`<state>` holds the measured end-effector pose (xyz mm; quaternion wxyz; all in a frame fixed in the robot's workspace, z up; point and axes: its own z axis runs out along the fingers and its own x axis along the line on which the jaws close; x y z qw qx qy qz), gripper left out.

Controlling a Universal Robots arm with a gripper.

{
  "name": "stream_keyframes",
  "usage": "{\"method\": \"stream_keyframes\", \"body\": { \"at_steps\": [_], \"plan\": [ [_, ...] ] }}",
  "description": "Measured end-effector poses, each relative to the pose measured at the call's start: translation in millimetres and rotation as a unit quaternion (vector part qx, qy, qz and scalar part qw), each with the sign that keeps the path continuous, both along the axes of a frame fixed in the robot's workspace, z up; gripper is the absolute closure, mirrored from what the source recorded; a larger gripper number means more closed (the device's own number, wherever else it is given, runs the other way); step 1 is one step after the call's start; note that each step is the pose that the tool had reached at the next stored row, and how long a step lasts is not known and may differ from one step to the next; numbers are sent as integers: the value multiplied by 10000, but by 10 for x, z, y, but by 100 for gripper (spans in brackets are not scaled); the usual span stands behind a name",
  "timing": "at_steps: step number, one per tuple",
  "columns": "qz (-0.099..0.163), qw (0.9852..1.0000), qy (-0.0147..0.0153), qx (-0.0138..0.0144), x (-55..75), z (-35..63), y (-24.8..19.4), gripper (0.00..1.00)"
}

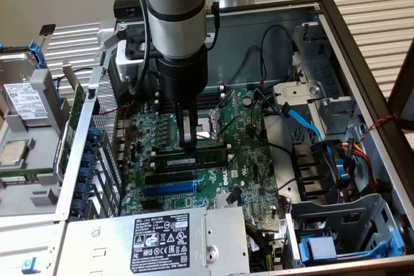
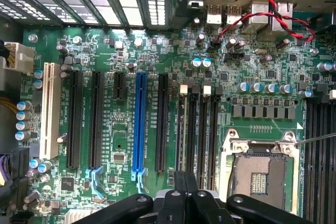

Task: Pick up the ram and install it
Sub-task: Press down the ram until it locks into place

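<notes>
While its fingers sit closed, the end effector (image 1: 188, 135) presses the ram (image 1: 194, 158) into its slot

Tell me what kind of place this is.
Probably a computer repair or assembly bench: an open desktop computer case lies on its side with its green motherboard exposed, a loose hard drive sits beside it, and a robot arm's claw reaches into the case.
</notes>
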<state>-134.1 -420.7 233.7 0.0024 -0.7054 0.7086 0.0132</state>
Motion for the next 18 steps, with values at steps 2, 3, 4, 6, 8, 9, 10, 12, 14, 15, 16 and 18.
{"method": "stream_keyframes", "body": {
  "at_steps": [2, 3, 4, 6, 8, 9, 10, 12, 14, 15, 16, 18],
  "plan": [
    [0, 10000, 0, 0, 0, -10, 0, 89],
    [0, 10000, 0, 0, 0, -14, 0, 89],
    [0, 10000, 0, 0, 0, -18, 0, 89],
    [0, 10000, 0, 0, 0, -25, 0, 89],
    [0, 10000, 0, -2, 0, -30, 0, 89],
    [0, 10000, 0, -2, 0, -33, 0, 89],
    [0, 10000, 0, -1, 0, -36, 0, 89],
    [0, 10000, 0, -1, 0, -40, 0, 89],
    [0, 10000, -1, 0, 0, -43, 0, 89],
    [0, 10000, -1, 0, 0, -43, 0, 89],
    [0, 10000, -1, 0, 0, -43, 0, 89],
    [0, 10000, 0, 0, 0, -42, 0, 89]
  ]
}}
